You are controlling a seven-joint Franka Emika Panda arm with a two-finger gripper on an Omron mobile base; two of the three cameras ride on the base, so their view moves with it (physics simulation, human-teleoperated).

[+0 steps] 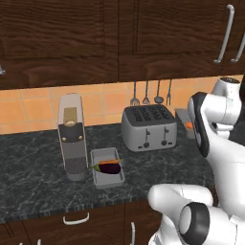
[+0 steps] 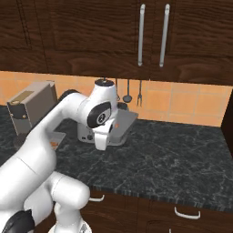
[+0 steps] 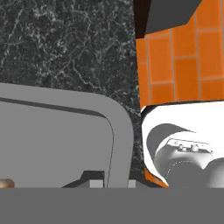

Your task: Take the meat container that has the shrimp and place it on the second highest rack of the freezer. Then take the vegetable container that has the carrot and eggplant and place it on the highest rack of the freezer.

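Observation:
The meat container [image 2: 124,122] is a shallow grey tray on the dark counter near the tiled wall, right of the toaster. The shrimp [image 1: 189,126] lies in it as a small orange lump, partly behind my arm. In the hand view my gripper [image 3: 111,183] is shut on the meat container's rounded rim [image 3: 124,131], one fingertip on each side of it. The vegetable container [image 1: 104,154] sits further left by the counter's front edge, holding the dark purple eggplant [image 1: 109,168] and the thin carrot [image 1: 110,162]. The freezer is out of view.
A silver toaster [image 1: 148,127] stands between the two trays. A tall grey coffee machine [image 1: 72,139] is just left of the vegetable container. Utensils [image 1: 150,98] hang on the orange tiles, and dark wall cabinets [image 2: 152,34] hang low overhead.

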